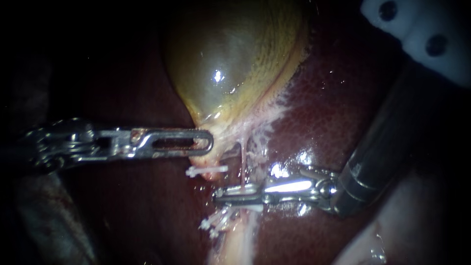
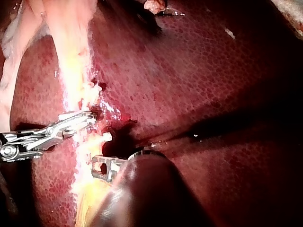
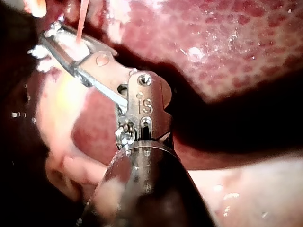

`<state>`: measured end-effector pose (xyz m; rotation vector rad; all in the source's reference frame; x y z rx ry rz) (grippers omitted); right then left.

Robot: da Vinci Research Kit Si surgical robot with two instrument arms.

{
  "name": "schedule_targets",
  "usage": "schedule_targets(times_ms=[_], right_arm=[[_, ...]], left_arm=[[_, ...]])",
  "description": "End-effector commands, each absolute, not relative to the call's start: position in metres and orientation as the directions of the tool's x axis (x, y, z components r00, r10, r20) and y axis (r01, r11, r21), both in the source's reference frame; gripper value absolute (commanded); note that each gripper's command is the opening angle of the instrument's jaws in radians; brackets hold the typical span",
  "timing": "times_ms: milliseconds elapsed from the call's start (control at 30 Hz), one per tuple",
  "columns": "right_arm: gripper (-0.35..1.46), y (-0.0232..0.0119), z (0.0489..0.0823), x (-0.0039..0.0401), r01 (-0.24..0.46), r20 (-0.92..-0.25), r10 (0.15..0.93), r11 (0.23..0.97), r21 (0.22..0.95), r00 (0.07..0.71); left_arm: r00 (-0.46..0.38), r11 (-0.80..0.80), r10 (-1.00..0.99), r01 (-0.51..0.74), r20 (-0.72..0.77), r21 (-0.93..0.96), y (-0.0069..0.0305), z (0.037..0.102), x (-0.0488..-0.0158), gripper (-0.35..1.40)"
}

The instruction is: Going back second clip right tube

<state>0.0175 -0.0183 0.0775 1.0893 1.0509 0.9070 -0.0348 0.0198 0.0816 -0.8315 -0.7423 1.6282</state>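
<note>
The yellow-green gallbladder (image 1: 230, 68) hangs over the dark red liver (image 1: 324, 122). My left instrument (image 1: 198, 143) is shut on the gallbladder's narrow lower end. A thin pink tube (image 1: 243, 164) runs down from there. My right instrument (image 1: 235, 195) lies across this tube, jaws slightly open with the tube passing between them. One white clip (image 1: 206, 171) sits just above the jaws to the left, another white clip (image 1: 213, 225) below them. In the right wrist view the tube (image 3: 83, 14) crosses the jaws of my right instrument (image 3: 54, 35).
A broad pale strand of tissue (image 1: 240, 245) continues downward below the right instrument's jaws. A white holed part (image 1: 422, 34) fills the upper right corner. In the left wrist view my right instrument (image 2: 75, 120) reaches the pale strand (image 2: 71, 56) just ahead of my left instrument (image 2: 102, 166).
</note>
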Motion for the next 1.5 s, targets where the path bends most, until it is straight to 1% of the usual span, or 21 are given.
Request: schedule_targets(times_ms=[33, 400, 500, 533, 600, 633, 667, 867, 933, 1200, 1500], right_arm=[[-0.35, -0.0183, 0.0775, 0.0175, -0.067, -0.206, 0.943, 0.231, 0.971, 0.262], [-0.35, -0.0183, 0.0775, 0.0176, -0.067, -0.206, 0.943, 0.231, 0.971, 0.262], [-0.35, -0.0183, 0.0775, 0.0177, -0.061, -0.218, 0.939, 0.242, 0.968, 0.265], [-0.27, -0.0184, 0.0775, 0.0177, -0.058, -0.224, 0.937, 0.248, 0.967, 0.267], [-0.01, -0.0184, 0.0774, 0.0178, -0.055, -0.224, 0.937, 0.248, 0.967, 0.269], [0.13, -0.0184, 0.0774, 0.0178, -0.052, -0.236, 0.933, 0.259, 0.965, 0.27], [0.19, -0.0184, 0.0774, 0.0178, -0.05, -0.242, 0.932, 0.264, 0.963, 0.271], [0.37, -0.0182, 0.0775, 0.0179, -0.031, -0.298, 0.914, 0.318, 0.948, 0.274], [0.39, -0.0182, 0.0776, 0.0179, -0.025, -0.315, 0.909, 0.334, 0.942, 0.273], [0.45, -0.0177, 0.0779, 0.018, 0.012, -0.433, 0.858, 0.447, 0.894, 0.278], [0.46, -0.0169, 0.0774, 0.0167, 0.036, -0.522, 0.806, 0.534, 0.845, 0.279]], left_arm=[[-0.144, -0.195, 0.98, -0.539, -0.138, -0.82, 0.0198, 0.0816, -0.0348, -0.35], [-0.144, -0.195, 0.98, -0.539, -0.138, -0.82, 0.0198, 0.0816, -0.0348, -0.35], [-0.144, -0.195, 0.98, -0.539, -0.138, -0.82, 0.0198, 0.0815, -0.0348, -0.35], [-0.144, -0.195, 0.98, -0.539, -0.138, -0.82, 0.0198, 0.0815, -0.0348, -0.35], [-0.144, -0.195, 0.98, -0.539, -0.138, -0.82, 0.0198, 0.0815, -0.0348, -0.35], [-0.144, -0.195, 0.98, -0.539, -0.138, -0.82, 0.0197, 0.0815, -0.0348, -0.35], [-0.144, -0.194, 0.98, -0.539, -0.138, -0.82, 0.0197, 0.0815, -0.0348, -0.35], [-0.144, -0.194, 0.98, -0.539, -0.138, -0.82, 0.0197, 0.0815, -0.0348, -0.35], [-0.144, -0.194, 0.98, -0.539, -0.138, -0.82, 0.0197, 0.0814, -0.0348, -0.35], [-0.144, -0.194, 0.98, -0.539, -0.138, -0.819, 0.0197, 0.0814, -0.0348, -0.35], [-0.144, -0.194, 0.98, -0.539, -0.137, -0.819, 0.0196, 0.0813, -0.0348, -0.35]])
